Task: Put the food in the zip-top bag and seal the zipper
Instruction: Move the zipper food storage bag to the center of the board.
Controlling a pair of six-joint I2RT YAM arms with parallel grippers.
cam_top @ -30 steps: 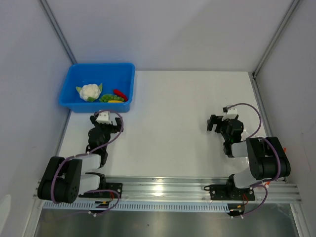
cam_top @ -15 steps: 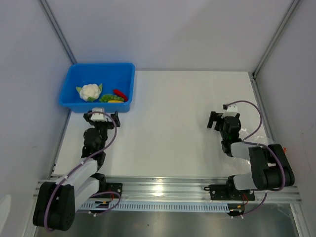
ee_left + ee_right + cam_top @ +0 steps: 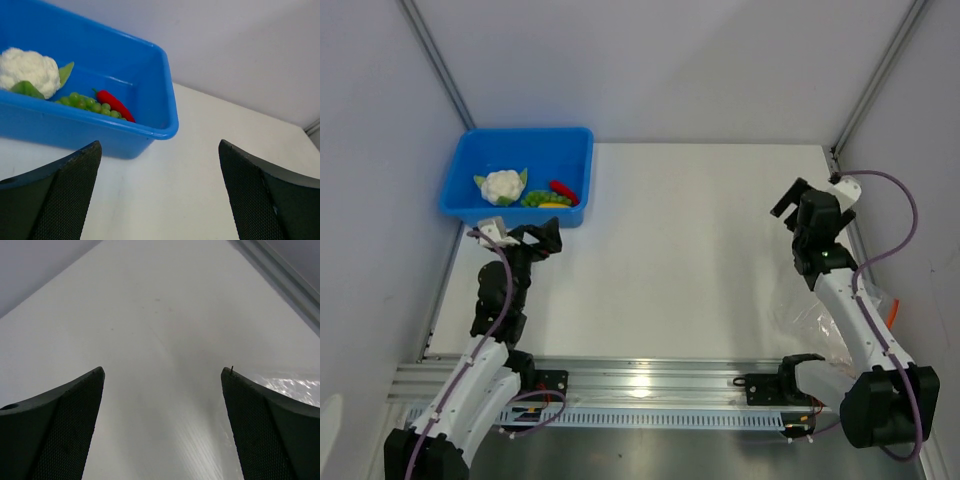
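The food lies in a blue bin (image 3: 470, 205) at the far left: a white cauliflower (image 3: 502, 185) with green leaves, a green grape bunch (image 3: 534, 198), a red chili (image 3: 563, 189) and a yellow piece (image 3: 553, 204). In the left wrist view the cauliflower (image 3: 27, 70), grapes (image 3: 92, 103) and chili (image 3: 115, 104) show over the bin's near wall (image 3: 75, 130). My left gripper (image 3: 542, 238) (image 3: 160, 200) is open and empty just in front of the bin. My right gripper (image 3: 790, 197) (image 3: 162, 425) is open and empty above the table at the right. The clear zip-top bag (image 3: 812, 312) lies crumpled at the near right, its red-orange zipper (image 3: 892, 310) partly visible.
Grey walls and metal frame posts (image 3: 875, 75) close in the white table (image 3: 680, 250) on three sides. The arms' mounting rail (image 3: 650, 385) runs along the near edge. The right arm's links pass over the bag.
Both arms have risen and stretched out. My left gripper has swung towards the bin's near right corner. My right gripper has moved right and farther away, uncovering the clear bag.
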